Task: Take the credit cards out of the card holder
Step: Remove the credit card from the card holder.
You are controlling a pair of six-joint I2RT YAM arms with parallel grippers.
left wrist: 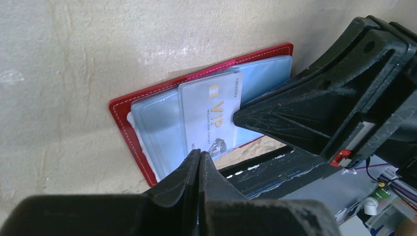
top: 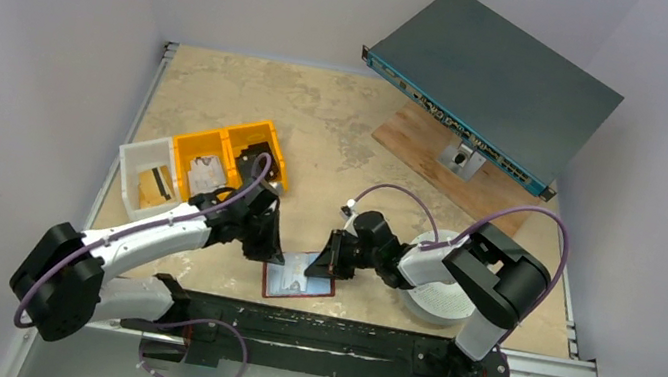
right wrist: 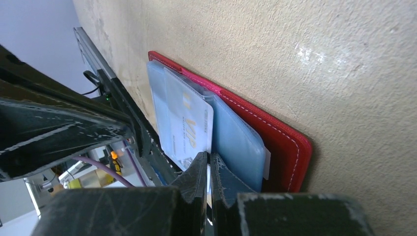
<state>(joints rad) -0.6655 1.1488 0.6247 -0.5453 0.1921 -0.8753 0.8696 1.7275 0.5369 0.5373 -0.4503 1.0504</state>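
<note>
The dark red card holder (top: 273,283) lies open on the table near the front edge, pale blue-grey sleeves up. A pale blue-grey credit card (left wrist: 209,113) with gold "VIP" lettering sticks partly out of a sleeve. My right gripper (right wrist: 209,160) is shut on that card's edge (right wrist: 189,123), low over the holder (right wrist: 282,142). My left gripper (left wrist: 199,157) is shut with nothing between its tips, which rest over the holder's near sleeve edge (left wrist: 123,110). In the top view the left gripper (top: 264,250) and right gripper (top: 320,265) flank the holder. A golden-yellow card (top: 155,188) lies in the white bin.
A white bin (top: 137,157) and two yellow bins (top: 229,136) stand at the left, holding a silvery part and a black part. A white round object (top: 440,291) sits under the right arm. A grey rack unit (top: 494,77) on a wood board stands back right. A black rail (top: 338,331) runs along the front.
</note>
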